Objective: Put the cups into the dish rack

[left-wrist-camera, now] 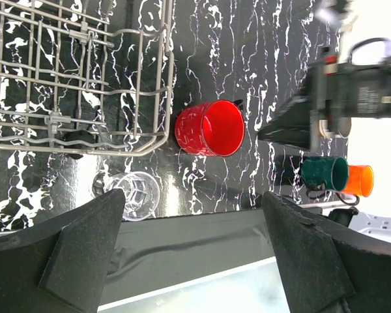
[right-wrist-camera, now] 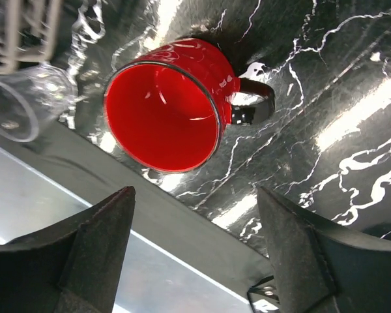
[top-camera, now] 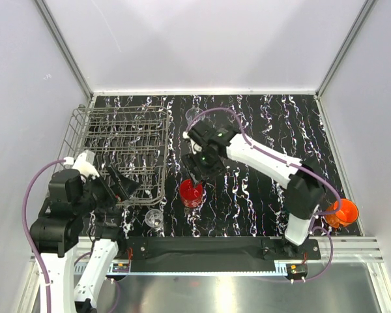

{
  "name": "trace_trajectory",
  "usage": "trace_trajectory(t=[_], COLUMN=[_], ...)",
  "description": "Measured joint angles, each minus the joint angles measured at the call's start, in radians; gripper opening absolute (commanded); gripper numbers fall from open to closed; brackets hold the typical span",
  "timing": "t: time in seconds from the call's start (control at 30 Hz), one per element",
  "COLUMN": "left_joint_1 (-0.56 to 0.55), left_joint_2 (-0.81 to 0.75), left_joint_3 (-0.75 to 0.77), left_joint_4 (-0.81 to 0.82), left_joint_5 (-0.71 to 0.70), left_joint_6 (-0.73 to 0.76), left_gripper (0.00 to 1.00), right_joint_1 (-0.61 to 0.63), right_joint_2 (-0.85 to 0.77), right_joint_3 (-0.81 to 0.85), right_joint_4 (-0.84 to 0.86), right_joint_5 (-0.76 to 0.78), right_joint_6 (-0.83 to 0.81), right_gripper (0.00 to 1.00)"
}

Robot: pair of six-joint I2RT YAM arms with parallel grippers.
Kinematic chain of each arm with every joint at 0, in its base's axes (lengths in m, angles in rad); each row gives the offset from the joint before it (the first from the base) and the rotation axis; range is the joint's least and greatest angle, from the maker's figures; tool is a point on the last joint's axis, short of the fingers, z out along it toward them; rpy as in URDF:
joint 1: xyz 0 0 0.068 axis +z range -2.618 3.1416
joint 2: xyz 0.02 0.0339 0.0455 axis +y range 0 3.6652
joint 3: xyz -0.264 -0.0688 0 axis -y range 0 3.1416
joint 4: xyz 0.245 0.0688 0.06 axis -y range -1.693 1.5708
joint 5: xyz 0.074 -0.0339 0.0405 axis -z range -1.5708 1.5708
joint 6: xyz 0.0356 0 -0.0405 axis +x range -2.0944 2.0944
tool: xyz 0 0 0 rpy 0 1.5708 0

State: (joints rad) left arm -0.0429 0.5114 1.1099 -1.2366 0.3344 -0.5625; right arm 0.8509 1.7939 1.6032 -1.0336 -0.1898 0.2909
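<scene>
**Rack** [top-camera: 120, 140]: grey wire basket with upright tines, at the far left of the table [top-camera: 260, 130].

**Red cup** [top-camera: 191, 193]: upright on the table, mouth up, just beside the rack's near right corner and apart from the wire. Its dark handle [right-wrist-camera: 257, 98] sticks out sideways.

**Clear cup** [top-camera: 154, 218]: upright on the table near the front edge, just off the rack's near corner, close to the red cup but not touching it.

**Orange cup** [top-camera: 345, 212]: at the table's near right corner, well apart from the rack.

**Green cup** [left-wrist-camera: 324, 173]: seen from the left wrist only, just beside the orange cup.

**Right gripper** [top-camera: 197, 175]: above the red cup, fingers spread wide and grasping nothing. In its own camera the cup sits between and beyond the two fingertips, untouched.

**Left gripper** [top-camera: 120, 187]: at the rack's near right edge, fingers released wide and holding nothing. Its camera faces the red and clear cups.
</scene>
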Motion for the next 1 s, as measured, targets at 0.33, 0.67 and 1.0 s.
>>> trace_trajectory(t=[0.33,0.67,1.0], left_joint_1=[0.000,0.000,0.000], left_joint_2=[-0.019,-0.028,-0.036], left_joint_3=[0.000,0.016,0.051], left_joint_4=[-0.004,-0.024,-0.064], left_joint_5=[0.022,0.027,0.027], left_joint_6=[-0.006,-0.002,0.016], left_gripper=[0.93,0.93,0.93], right_joint_1=[0.056,0.100,0.114], right_joint_2=[0.085,0.229,0.296], right_joint_3=[0.042,0.144,0.148], right_joint_4=[0.025,0.041,0.042], right_joint_5=[0.090,0.149,0.197], right_joint_6=[-0.100,-0.200,-0.257], right_gripper=[0.65,0.55,0.50])
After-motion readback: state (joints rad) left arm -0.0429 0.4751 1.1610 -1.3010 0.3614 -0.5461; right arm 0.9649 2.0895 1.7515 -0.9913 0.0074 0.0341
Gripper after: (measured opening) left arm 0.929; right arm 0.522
